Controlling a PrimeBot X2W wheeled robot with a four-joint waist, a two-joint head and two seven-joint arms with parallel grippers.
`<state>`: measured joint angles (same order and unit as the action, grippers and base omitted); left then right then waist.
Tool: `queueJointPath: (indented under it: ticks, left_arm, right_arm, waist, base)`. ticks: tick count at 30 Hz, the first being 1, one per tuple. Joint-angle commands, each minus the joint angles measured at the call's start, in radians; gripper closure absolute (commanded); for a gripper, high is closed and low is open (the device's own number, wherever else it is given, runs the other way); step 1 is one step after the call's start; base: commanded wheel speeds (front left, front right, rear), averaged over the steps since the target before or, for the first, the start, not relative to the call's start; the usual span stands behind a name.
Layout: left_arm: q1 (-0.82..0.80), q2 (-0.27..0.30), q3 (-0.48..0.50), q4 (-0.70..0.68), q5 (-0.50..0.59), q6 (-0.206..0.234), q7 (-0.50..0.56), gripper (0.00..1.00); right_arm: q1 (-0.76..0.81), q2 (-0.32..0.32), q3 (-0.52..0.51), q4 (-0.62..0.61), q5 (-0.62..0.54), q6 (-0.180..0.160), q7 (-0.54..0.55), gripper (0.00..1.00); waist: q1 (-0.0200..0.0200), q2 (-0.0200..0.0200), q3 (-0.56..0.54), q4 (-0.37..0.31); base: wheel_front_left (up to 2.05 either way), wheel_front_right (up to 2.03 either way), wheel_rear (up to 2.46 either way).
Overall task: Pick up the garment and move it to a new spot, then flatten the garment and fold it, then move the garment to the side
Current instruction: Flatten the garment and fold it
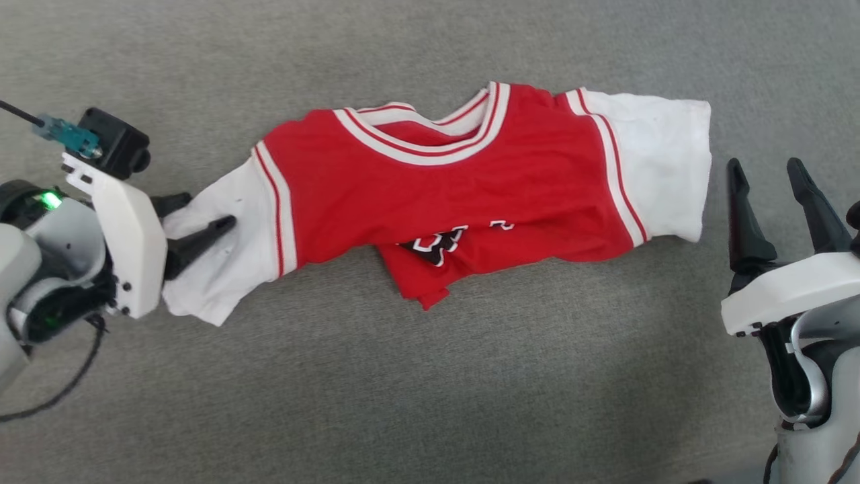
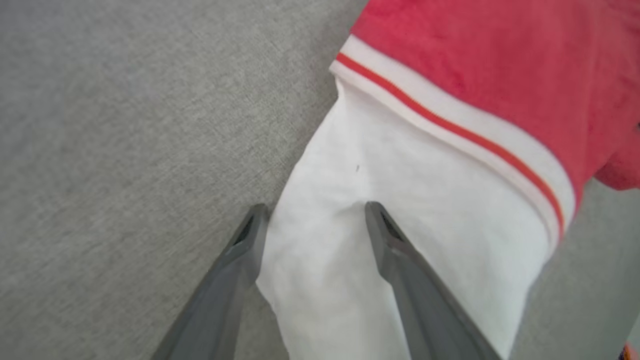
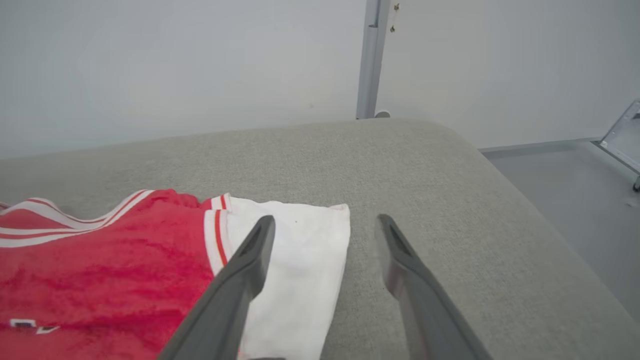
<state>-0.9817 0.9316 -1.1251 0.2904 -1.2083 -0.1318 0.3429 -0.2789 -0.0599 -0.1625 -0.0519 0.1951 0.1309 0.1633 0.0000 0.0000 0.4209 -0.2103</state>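
Head view. Left gripper (image 1: pixel 208 212) is noted with fingers spread wide and nothing clamped: one tip is on the left sleeve (image 1: pixel 222 269), the other at its edge. The garment (image 1: pixel 470 175) is laid across the grey surface (image 1: pixel 403 403), its hem rumpled and doubled over the lettering. Right gripper (image 1: pixel 769 175) is spread and empty, just beside the right sleeve (image 1: pixel 665 168). Judged: flattening is unfinished; fold and move aside are not yet done.

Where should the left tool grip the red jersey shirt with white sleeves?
Probably the left white sleeve of the red jersey shirt, from the left end: it lies flat, sticking out sideways, and the open left tool straddles its edge.
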Motion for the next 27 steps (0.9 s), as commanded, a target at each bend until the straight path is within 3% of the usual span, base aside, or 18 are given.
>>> queueJointPath:
  ticks: [1, 9, 10, 11, 12, 13, 19, 27]
  left_arm:
    - [-0.028, 0.013, -0.015, 0.01, -0.011, 0.002, -0.006, 0.0]
    - [-0.058, 0.011, -0.13, 0.057, -0.053, 0.003, -0.014, 0.0]
    - [-0.06, 0.011, -0.139, 0.049, -0.063, 0.003, -0.01, 0.14]
    - [-0.06, 0.011, -0.145, 0.042, -0.072, 0.003, -0.004, 0.38]
    - [-0.062, 0.012, -0.151, 0.033, -0.071, 0.003, 0.002, 0.79]
    - [-0.065, 0.014, -0.155, 0.026, -0.067, 0.002, 0.004, 1.0]
    - [-0.1, 0.007, -0.164, 0.007, -0.05, 0.002, -0.021, 1.0]
    - [-0.158, -0.023, -0.163, -0.02, -0.003, 0.003, -0.05, 1.0]
  right_arm:
    - [0.002, 0.006, 0.003, 0.002, 0.006, 0.0, -0.007, 0.0]
    - [-0.014, 0.01, 0.003, 0.004, 0.007, 0.0, -0.01, 0.0]
    - [-0.017, 0.01, 0.005, 0.003, 0.01, 0.0, -0.007, 0.0]
    - [-0.019, 0.01, 0.01, 0.004, 0.008, 0.0, -0.006, 0.0]
    - [-0.022, 0.01, 0.012, 0.004, 0.003, 0.0, -0.001, 0.0]
    - [-0.027, 0.01, 0.018, 0.005, -0.002, 0.0, 0.007, 0.0]
    - [-0.108, -0.034, 0.086, 0.039, -0.013, 0.0, 0.118, 0.0]
    - [-0.356, -0.246, 0.205, 0.219, 0.077, 0.0, 0.414, 0.0]
  waist:
    - [0.0, 0.0, 0.018, -0.018]
    - [0.0, 0.0, 0.038, -0.027]
    - [0.0, 0.0, 0.04, -0.027]
    - [0.0, 0.0, 0.042, -0.025]
    - [0.0, 0.0, 0.043, -0.023]
    - [0.0, 0.0, 0.045, -0.02]
    - [0.0, 0.0, 0.067, 0.001]
    - [0.0, 0.0, 0.118, 0.057]
  base:
    - [0.0, 0.0, 0.0]
    - [0.0, 0.0, 0.0]
    - [0.0, 0.0, 0.0]
    - [0.0, 0.0, 0.0]
    - [0.0, 0.0, 0.0]
    - [0.0, 0.0, 0.0]
    - [0.0, 0.0, 0.0]
    - [0.0, 0.0, 0.0]
